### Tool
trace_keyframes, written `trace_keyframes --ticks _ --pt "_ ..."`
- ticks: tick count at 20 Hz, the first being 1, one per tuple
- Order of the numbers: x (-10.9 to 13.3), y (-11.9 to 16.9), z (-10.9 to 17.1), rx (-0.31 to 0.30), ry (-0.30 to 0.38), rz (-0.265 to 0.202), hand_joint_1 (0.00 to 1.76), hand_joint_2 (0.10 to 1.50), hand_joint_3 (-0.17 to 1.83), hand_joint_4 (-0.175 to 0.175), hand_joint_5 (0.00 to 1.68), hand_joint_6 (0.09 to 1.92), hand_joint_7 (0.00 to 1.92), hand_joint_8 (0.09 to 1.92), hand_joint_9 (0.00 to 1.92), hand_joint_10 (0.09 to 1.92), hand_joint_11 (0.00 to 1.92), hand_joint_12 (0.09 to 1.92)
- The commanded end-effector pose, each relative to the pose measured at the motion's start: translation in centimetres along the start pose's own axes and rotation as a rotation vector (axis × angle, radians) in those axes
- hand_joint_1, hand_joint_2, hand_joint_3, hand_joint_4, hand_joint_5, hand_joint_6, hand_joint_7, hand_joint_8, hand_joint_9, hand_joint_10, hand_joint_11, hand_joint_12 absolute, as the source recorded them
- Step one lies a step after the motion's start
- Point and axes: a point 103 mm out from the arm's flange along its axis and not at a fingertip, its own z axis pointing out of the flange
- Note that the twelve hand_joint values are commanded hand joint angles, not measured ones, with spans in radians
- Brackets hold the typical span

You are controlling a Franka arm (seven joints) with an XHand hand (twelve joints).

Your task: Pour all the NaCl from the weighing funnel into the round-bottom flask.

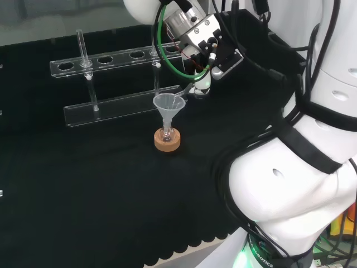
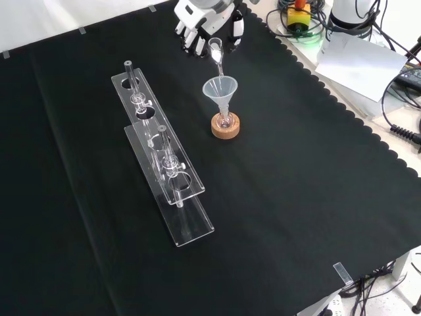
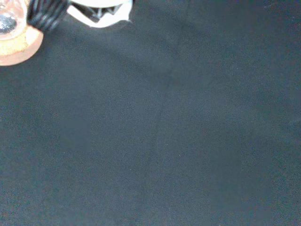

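Note:
A small round-bottom flask (image 1: 166, 134) (image 2: 225, 120) stands on a cork ring (image 1: 168, 142) (image 2: 225, 128) (image 3: 16, 47), with a clear funnel (image 1: 166, 105) (image 2: 220, 88) in its neck. The hand (image 1: 209, 42) (image 2: 200, 23) is just behind the funnel in the front view, and up and to its right in the head view. It is shut on a clear weighing funnel (image 1: 187, 92) (image 2: 216, 52). That piece is tilted, with its narrow tip down over the funnel's mouth. I cannot make out any salt in it. A bit of the hand (image 3: 99, 12) shows in the wrist view.
A clear acrylic test-tube rack (image 1: 111, 84) (image 2: 164, 158) with no tubes stands left of the flask in the front view. The arm's white links (image 1: 301, 167) stand at the head view's right. Papers and cables (image 2: 362, 59) lie past the cloth's scalloped edge.

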Motion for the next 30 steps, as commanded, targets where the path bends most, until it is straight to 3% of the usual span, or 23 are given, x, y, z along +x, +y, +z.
trace_keyframes --ticks 1,14,30 --pt "0.6 0.1 0.1 0.043 -0.042 0.015 1.08 0.70 0.69 0.175 1.13 0.94 0.44 0.63 0.70 0.54 0.39 1.30" --pt "0.7 -0.1 -0.2 0.047 -0.078 0.015 1.08 0.70 0.69 0.175 1.13 0.94 0.43 0.63 0.70 0.54 0.39 1.30" --pt "1.5 0.0 -1.3 0.104 -0.116 0.027 1.08 0.70 0.69 0.175 1.13 0.94 0.43 0.63 0.70 0.54 0.38 1.30"
